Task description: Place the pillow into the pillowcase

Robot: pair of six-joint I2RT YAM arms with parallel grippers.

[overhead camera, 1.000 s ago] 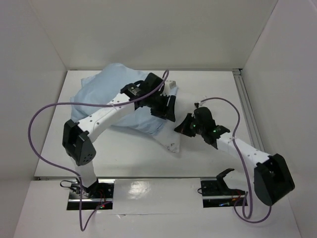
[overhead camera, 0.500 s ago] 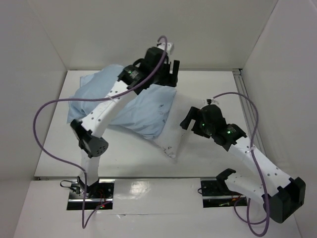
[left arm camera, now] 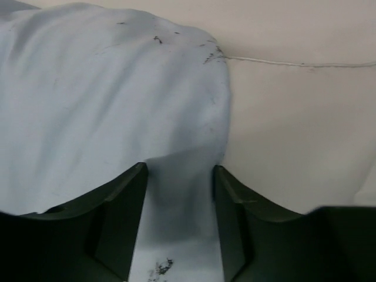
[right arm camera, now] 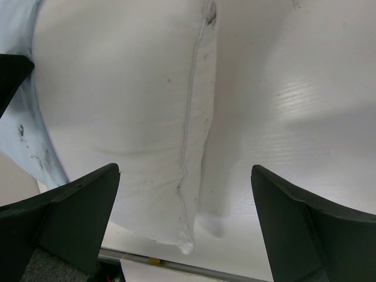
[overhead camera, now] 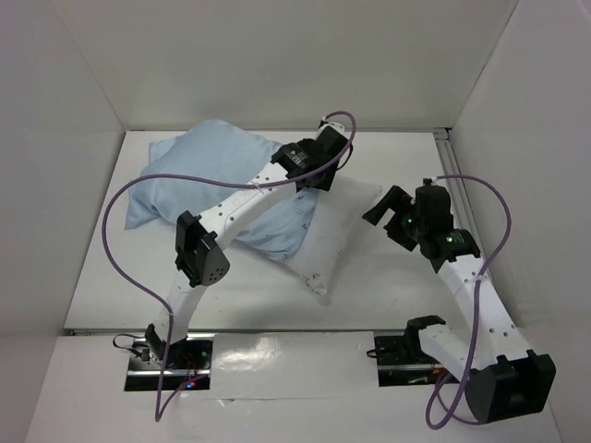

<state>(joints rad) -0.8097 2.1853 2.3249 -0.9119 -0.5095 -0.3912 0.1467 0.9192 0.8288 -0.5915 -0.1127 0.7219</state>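
Looking down on the pillow (overhead camera: 349,214) laid roughly left to right across the surface (overhead camera: 397,286), sheathed in the pillowcase (overhead camera: 199,175) for most of its length, with only the white seamed end poking out toward the right side. Finding that bare end just ahead of the right pincer (overhead camera: 383,210), so probably calling for a push leftward along the long axis, deeper into the blue sack. Reading the right pincer as spread wide and gripping nothing, forearm reaching forward from its base, wrist turned inward to face the seam. Placing the left pincer (overhead camera: 321,177) at the blue hem on the far side, arm arched high over the sheathed part, jaws partly parted astride a fold of cloth; cannot tell whether pinched or merely straddled
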